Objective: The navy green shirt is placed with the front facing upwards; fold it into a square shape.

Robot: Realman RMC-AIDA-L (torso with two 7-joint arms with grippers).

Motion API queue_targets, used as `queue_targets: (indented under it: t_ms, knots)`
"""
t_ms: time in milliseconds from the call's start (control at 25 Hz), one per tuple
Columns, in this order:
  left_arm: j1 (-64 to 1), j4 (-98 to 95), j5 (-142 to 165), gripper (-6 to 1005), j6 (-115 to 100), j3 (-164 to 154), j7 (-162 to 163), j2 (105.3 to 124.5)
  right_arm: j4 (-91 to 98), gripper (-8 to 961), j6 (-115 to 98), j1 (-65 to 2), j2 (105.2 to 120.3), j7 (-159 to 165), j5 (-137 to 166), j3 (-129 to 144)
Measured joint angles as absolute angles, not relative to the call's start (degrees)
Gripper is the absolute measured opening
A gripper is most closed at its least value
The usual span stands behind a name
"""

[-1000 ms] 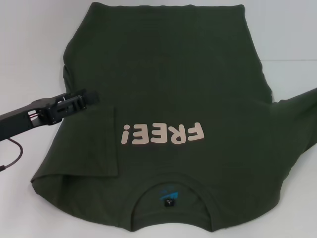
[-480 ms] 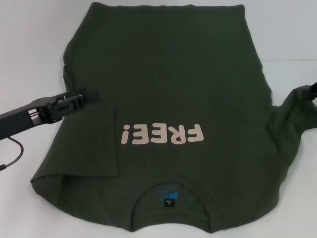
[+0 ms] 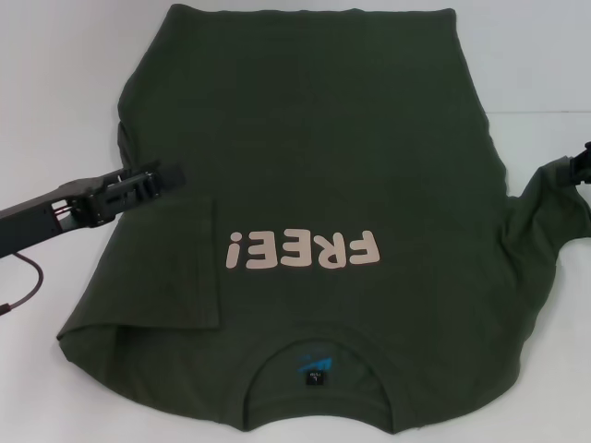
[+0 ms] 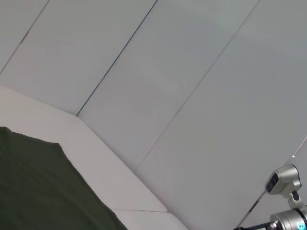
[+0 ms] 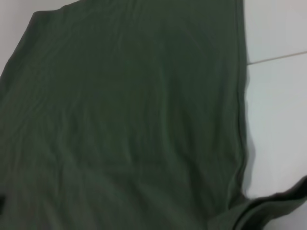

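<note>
Right gripper (image 3: 580,164) has lifted the right sleeve, pinching its edge for an inward fold; dark olive-green cotton shirt (image 3: 314,166) lies flat on white table (image 3: 55,83). Left gripper (image 3: 152,180) hovers over the folded left sleeve, its finger spread indiscernible.

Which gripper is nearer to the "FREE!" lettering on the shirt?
Left. The left gripper hovers over the navy green shirt just beside the lettering; the right gripper holds the sleeve at the far edge.
</note>
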State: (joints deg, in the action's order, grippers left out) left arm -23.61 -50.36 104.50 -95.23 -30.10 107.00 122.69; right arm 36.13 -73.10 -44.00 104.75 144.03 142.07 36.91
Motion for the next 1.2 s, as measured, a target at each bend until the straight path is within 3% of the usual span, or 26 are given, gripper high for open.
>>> queue_targets:
  t_ms: [1200]
  knots:
    - [-23.29,-50.52,103.18,527,-95.51,-29.35,108.47,122.83,39.33,12,-74.71,-43.16,104.08,141.04,143.69,37.77]
